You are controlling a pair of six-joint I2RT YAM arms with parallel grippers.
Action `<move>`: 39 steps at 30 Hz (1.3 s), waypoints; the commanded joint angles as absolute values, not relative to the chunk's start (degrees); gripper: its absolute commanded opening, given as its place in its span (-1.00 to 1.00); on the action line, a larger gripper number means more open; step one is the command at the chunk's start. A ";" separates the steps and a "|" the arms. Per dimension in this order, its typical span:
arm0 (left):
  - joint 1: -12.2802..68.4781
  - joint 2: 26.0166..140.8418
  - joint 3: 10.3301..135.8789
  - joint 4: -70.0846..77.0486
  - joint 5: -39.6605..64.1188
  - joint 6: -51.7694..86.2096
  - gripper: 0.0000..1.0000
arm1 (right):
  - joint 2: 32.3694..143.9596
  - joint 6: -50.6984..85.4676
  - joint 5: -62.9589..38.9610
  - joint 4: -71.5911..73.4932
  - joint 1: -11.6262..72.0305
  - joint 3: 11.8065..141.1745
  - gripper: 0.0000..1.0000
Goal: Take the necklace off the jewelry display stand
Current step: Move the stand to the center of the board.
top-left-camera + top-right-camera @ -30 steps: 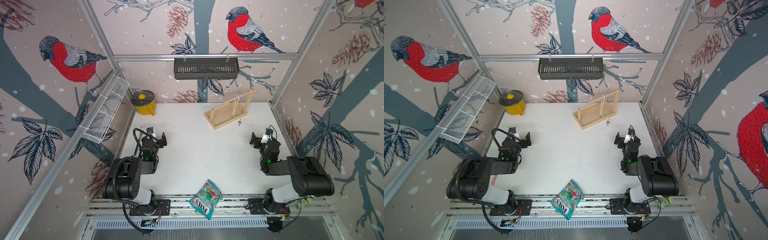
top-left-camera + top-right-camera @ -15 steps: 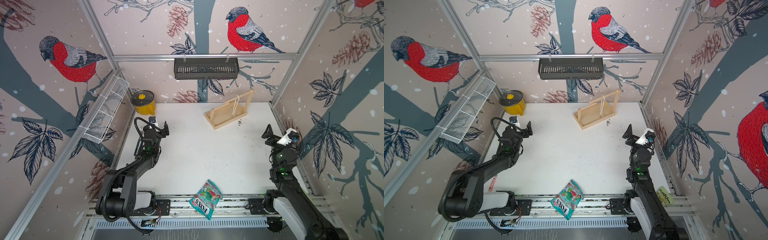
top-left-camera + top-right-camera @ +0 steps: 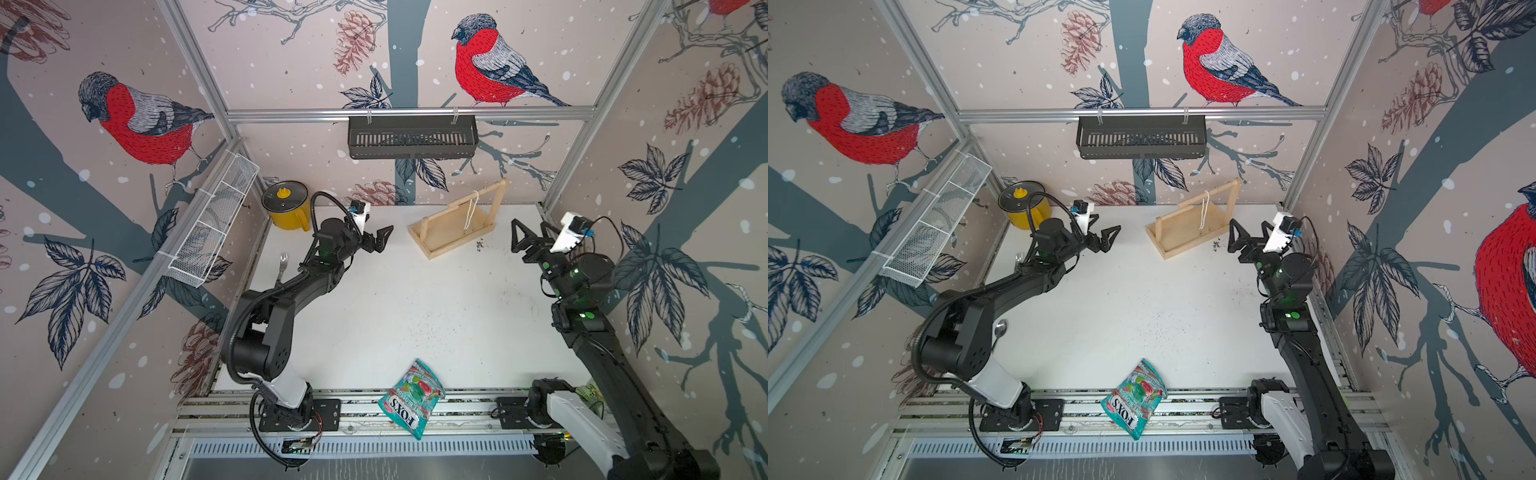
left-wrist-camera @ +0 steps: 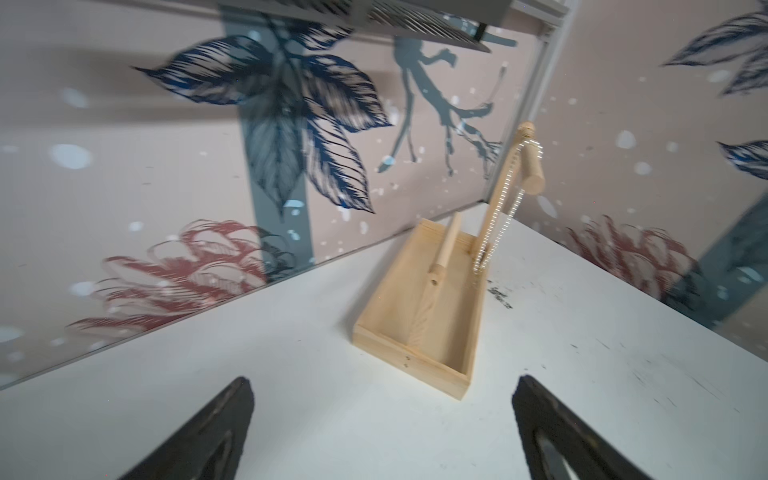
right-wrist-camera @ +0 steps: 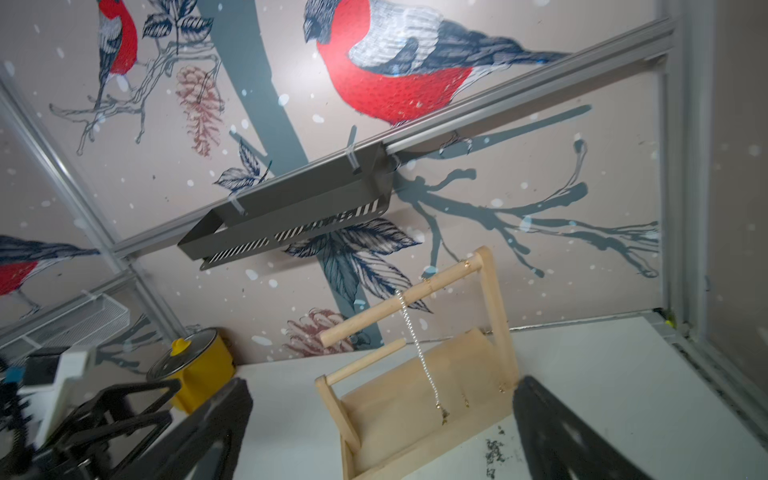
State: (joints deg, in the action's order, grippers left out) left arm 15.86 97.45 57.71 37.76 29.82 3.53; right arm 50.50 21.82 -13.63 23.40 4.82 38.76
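Observation:
The jewelry display stand (image 3: pixel 440 245) (image 3: pixel 1177 245) is pale wood and stands at the back right of the white table. The necklace (image 3: pixel 471 212) (image 3: pixel 1203 212), a pale bead chain, hangs from its crossbar down into the tray. My left gripper (image 3: pixel 376 230) (image 3: pixel 1106 226) is open, left of the stand and apart from it. My right gripper (image 3: pixel 530 224) (image 3: pixel 1249 224) is open, right of the stand. In the left wrist view the stand (image 4: pixel 411 361) and necklace (image 4: pixel 498 216) lie ahead of the open gripper (image 4: pixel 384 380). The right wrist view shows the necklace (image 5: pixel 415 336) beyond its open gripper (image 5: pixel 382 382).
A yellow lidded pot (image 3: pixel 286 205) sits at the back left. A black basket (image 3: pixel 411 137) hangs on the rear rail, a white wire basket (image 3: pixel 212 224) on the left wall. A candy bag (image 3: pixel 413 395) lies at the front edge. Dark crumbs (image 3: pixel 480 244) lie beside the stand.
Both arms unfolded from their low pose and reached toward the back. The left gripper moved closer to the stand; the right gripper rose and turned toward it. Both stayed open.

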 commanded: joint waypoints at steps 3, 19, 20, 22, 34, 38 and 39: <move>16.90 108.58 62.06 54.56 44.20 6.98 0.95 | 50.54 12.64 -10.33 25.03 11.53 37.27 1.00; 23.44 131.01 85.38 51.70 34.86 6.50 0.85 | 39.14 11.31 0.40 28.03 11.51 25.48 1.00; 23.67 131.98 86.94 50.31 34.40 6.26 0.85 | 38.72 11.37 0.60 28.57 11.45 24.99 1.00; 23.86 133.88 90.49 47.82 34.81 6.33 0.81 | 38.24 11.64 1.09 29.75 11.51 24.10 1.00; 24.70 137.72 99.36 35.92 36.43 2.39 0.52 | 39.03 11.64 1.68 29.88 11.51 23.55 1.00; 24.70 138.34 100.10 33.45 38.73 1.38 0.40 | 39.11 11.61 1.93 29.81 11.49 23.47 1.00; 24.70 138.31 100.11 33.05 38.83 1.34 0.40 | 39.18 11.52 2.18 29.83 11.54 23.47 1.00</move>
